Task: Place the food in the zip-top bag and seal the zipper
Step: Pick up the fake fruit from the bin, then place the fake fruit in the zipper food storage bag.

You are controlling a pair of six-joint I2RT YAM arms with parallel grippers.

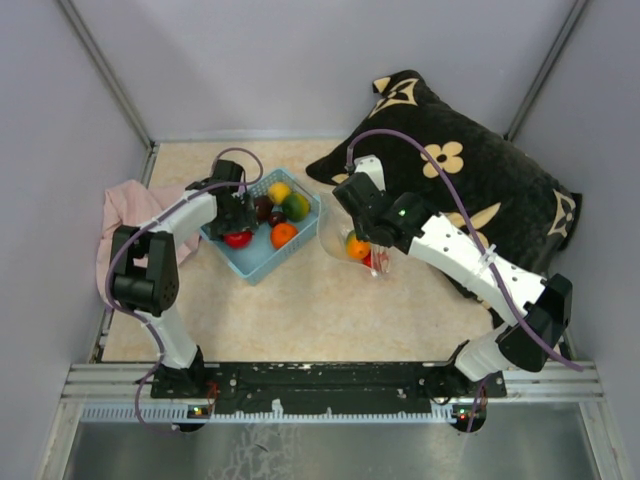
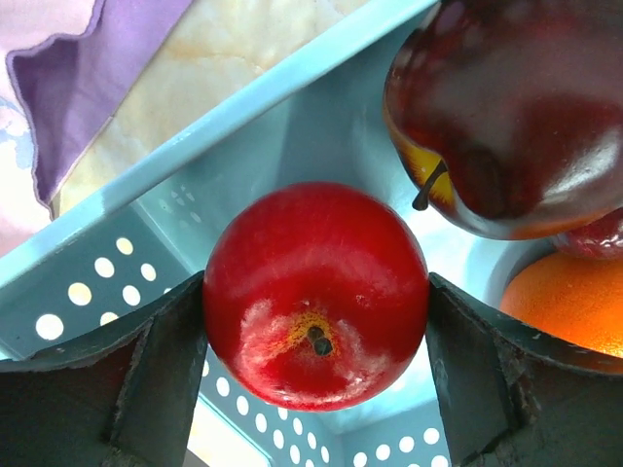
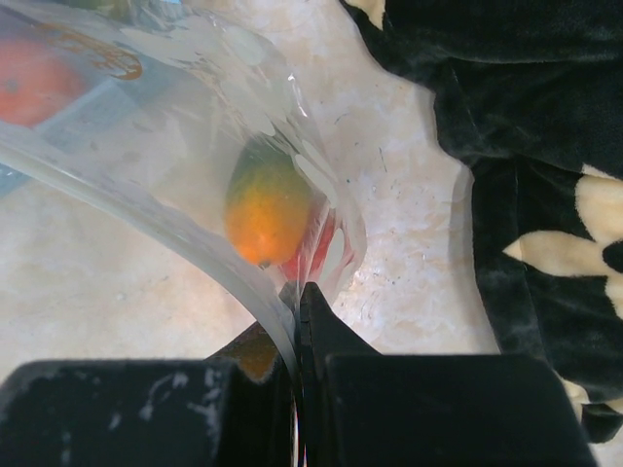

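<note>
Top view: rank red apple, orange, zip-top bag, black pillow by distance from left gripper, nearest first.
1. red apple, in the left gripper, inside the basket.
2. orange, just to the right, same basket.
3. zip-top bag, farther right, beyond the basket.
4. black pillow, far right.

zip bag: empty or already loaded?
Loaded. An orange-green fruit and a red piece show through the zip-top bag, which the right hand pinches at its edge.
</note>
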